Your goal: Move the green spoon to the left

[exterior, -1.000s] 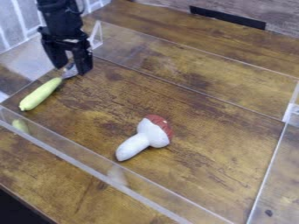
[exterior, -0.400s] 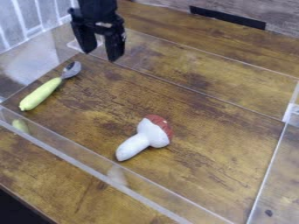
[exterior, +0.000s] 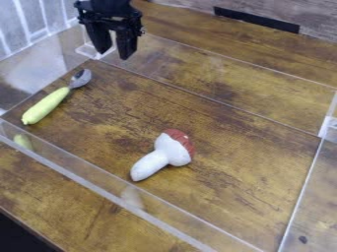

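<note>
The green spoon (exterior: 47, 102) lies flat at the left end of the clear-walled bin, its yellow-green handle pointing to the lower left and its silver bowl to the upper right. My gripper (exterior: 113, 51) hangs well above and behind it, up and to the right of the spoon's bowl. A gap shows between its black fingers (exterior: 99, 43) and nothing sits in that gap. Nothing touches the spoon.
A toy mushroom (exterior: 164, 155) with a red cap and white stem lies near the bin's middle. Clear plastic walls (exterior: 132, 197) ring the wooden floor. Outside the front wall is more wooden table (exterior: 53, 212). A dark slot sits at the back edge (exterior: 257, 18).
The gripper rose from beside the spoon's bowl and moved right and back. Its fingers now stand closer together than before. The spoon and mushroom have not moved.
</note>
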`<action>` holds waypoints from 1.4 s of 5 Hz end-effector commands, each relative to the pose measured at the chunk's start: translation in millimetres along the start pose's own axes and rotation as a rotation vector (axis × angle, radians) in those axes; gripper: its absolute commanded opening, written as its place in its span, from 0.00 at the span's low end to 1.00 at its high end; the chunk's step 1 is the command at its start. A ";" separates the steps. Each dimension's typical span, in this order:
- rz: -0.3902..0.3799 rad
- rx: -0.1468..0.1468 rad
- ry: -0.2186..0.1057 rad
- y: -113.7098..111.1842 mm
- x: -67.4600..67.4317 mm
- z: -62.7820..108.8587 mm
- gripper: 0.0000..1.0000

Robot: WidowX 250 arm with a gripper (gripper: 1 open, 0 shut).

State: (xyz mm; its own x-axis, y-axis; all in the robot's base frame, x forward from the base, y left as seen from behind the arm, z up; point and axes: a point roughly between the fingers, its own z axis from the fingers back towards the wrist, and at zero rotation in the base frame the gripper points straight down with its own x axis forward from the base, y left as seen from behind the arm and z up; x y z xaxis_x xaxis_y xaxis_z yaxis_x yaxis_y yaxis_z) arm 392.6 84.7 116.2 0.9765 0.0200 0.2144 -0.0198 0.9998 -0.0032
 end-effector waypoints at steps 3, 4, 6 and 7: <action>0.034 0.013 -0.009 15.2 -2.9 -8.5 1.00; -0.023 0.000 -0.002 14.8 -14.4 -17.8 1.00; -0.123 -0.005 -0.043 10.3 -20.2 -4.2 1.00; -0.077 0.009 -0.064 20.3 -19.9 18.2 1.00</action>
State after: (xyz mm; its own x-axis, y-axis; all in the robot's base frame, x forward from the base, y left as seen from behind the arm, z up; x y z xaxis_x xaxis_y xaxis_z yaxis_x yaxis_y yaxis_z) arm 364.1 98.9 93.0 0.9816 -0.0606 0.1812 0.0642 0.9978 -0.0139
